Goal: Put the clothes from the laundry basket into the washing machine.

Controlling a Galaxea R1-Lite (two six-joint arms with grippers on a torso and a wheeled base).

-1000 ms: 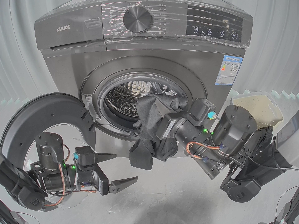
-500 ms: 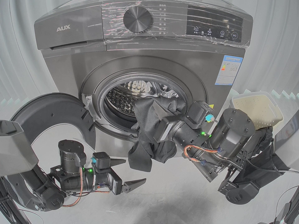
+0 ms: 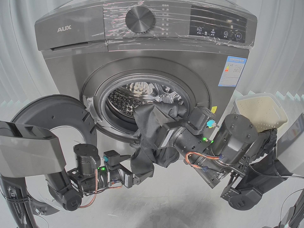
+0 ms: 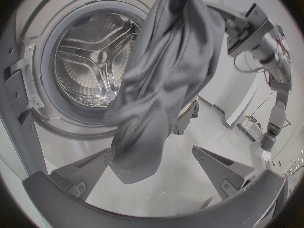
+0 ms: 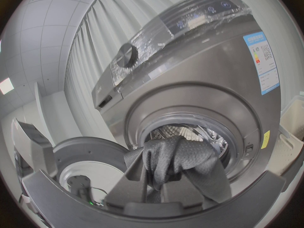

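Note:
The grey washing machine [image 3: 142, 51] stands in front of me with its drum [image 3: 139, 94] open. A black garment [image 3: 152, 127] hangs down in front of the opening. My right gripper [image 3: 156, 116] is shut on its upper part, and in the right wrist view the cloth [image 5: 177, 159] bunches over the fingers [image 5: 136, 181]. My left gripper [image 3: 141, 165] is open, low and just under the garment's hanging end. That hem [image 4: 139, 162] dangles between the two fingers [image 4: 215, 165]. The white laundry basket [image 3: 259, 110] stands to the machine's right.
The round door [image 3: 50, 111] is swung open to the left, close beside my left arm. More dark cloth [image 3: 269, 136] hangs by the basket behind my right arm. Bare grey floor [image 3: 177, 200] lies in front of the machine.
My left arm has moved right, bringing its open gripper under the hanging garment. My right gripper has shifted slightly left and lower with the garment.

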